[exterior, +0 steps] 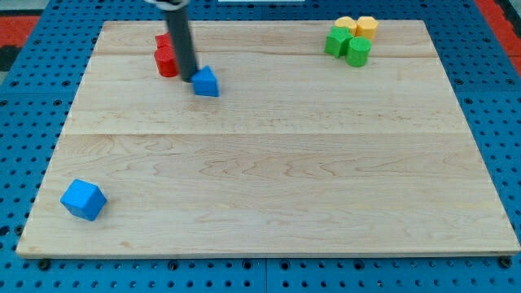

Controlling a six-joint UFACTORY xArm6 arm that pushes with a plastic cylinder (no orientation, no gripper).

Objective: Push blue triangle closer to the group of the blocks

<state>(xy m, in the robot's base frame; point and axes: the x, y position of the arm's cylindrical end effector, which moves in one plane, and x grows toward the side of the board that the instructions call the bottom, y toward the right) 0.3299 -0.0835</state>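
Arm: only the rod shows; the rest of the arm lies beyond the view's top edge.
Rod: dark, straight, entering at the view's top left of centre and leaning slightly toward the view's right as it runs down.
Rod's upper end: a lighter, greyish collar shows right at the top edge.
My tip (193, 78): the rod's lower end, low at the surface in the upper left part of the view.
Contact: my tip looks down on the surface, though the exact touch cannot be made out.
Pincer: none fitted; the rod ends plain.
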